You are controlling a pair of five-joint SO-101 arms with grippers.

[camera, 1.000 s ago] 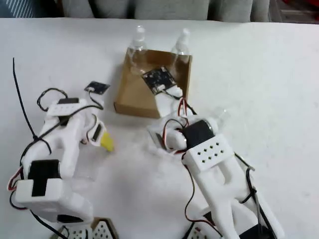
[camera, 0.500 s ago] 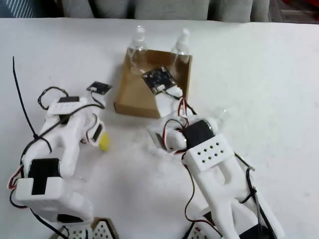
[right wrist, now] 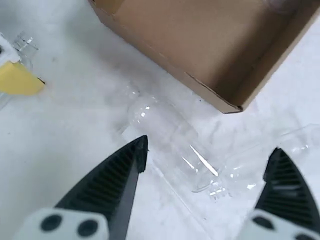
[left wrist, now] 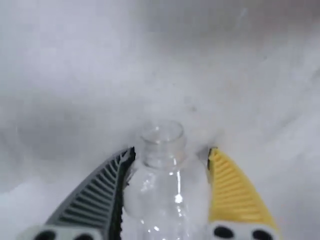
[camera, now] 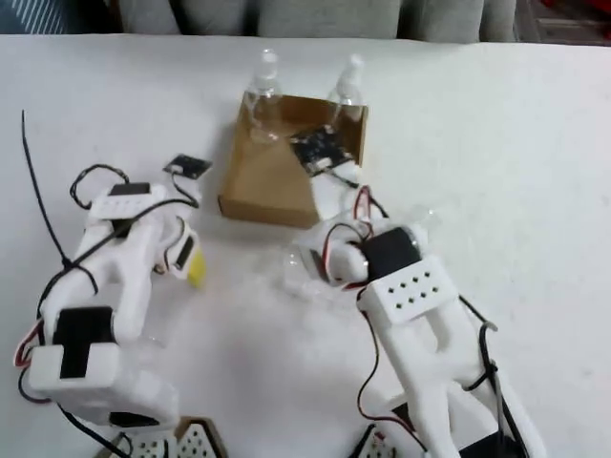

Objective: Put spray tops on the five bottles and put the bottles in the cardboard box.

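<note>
Two capped bottles [camera: 263, 95] with spray tops stand at the far end of the cardboard box [camera: 267, 176]. One uncapped bottle [right wrist: 165, 135] lies on the white tabletop [camera: 496, 124] just beside the box, under the right pincer [right wrist: 208, 148], whose jaws are spread wide. A second uncapped bottle [left wrist: 165, 190] is clamped in the left pincer [left wrist: 170, 152], apart from the box.

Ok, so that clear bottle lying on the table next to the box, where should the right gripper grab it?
Grip the bottle around the middle of its body, coming down from above. It lies on its side on the table near the box corner, and the open right gripper straddles it, so closing across the round body looks surest.
</note>
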